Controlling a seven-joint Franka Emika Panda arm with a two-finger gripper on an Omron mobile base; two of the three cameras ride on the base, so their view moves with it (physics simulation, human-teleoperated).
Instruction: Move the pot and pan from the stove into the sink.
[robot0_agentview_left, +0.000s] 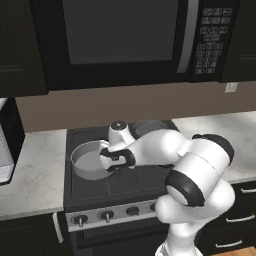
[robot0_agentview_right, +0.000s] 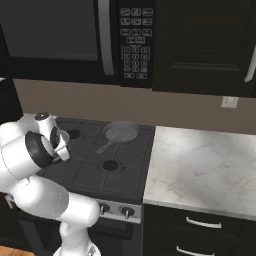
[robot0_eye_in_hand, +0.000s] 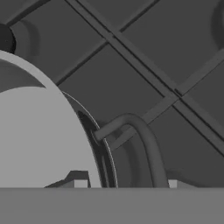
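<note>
I'm looking at the pot (robot0_agentview_left: 89, 160): round, grey metal, straight fairly deep walls, pale flat floor, nothing inside it that I can see. It sits on the stove (robot0_agentview_left: 120, 182), on the front left burner. In the hand view its rim curves right up to the fingertips, and a thin bent loop handle (robot0_eye_in_hand: 142, 140) sticks out from the wall and runs down between the two tips. So the pot wall and the handle both pass through the gap between the jaws.

The gripper (robot0_agentview_left: 111, 167) hangs at the pot's right edge in the left base view, low over the rim. The jaws stand either side of that handle, but I can't tell whether they are pinching it or still apart from it; the tips barely show.

The pan (robot0_agentview_right: 121, 133), small, shallow, flared sides, thin handle pointing toward the front, rests on the back right burner, well beyond the jaws and apart from them. It looks empty too. Black grates run under the hand, crossing diagonally in the hand view.
</note>
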